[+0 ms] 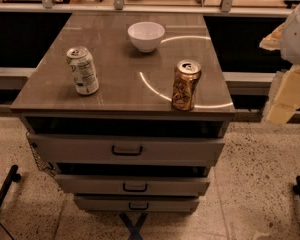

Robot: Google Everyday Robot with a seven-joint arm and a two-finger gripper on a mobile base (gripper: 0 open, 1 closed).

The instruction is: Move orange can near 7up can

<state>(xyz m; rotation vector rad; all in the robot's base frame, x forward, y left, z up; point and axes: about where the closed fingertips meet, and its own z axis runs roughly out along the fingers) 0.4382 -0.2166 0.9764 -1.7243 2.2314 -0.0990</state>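
Note:
The orange can [185,84] stands upright near the front right corner of the grey-brown cabinet top [120,74]. The 7up can [82,70] stands upright, leaning slightly, near the left edge of the same top. The two cans are well apart, about a third of the frame's width. My gripper [284,96] shows as white and cream parts at the right edge of the view, off the cabinet's right side and clear of both cans. It holds nothing that I can see.
A white bowl [146,35] sits at the back middle of the top, between and behind the cans. Below the top are three drawers with dark handles [127,150]. A counter ledge [150,6] runs behind. Speckled floor surrounds the cabinet.

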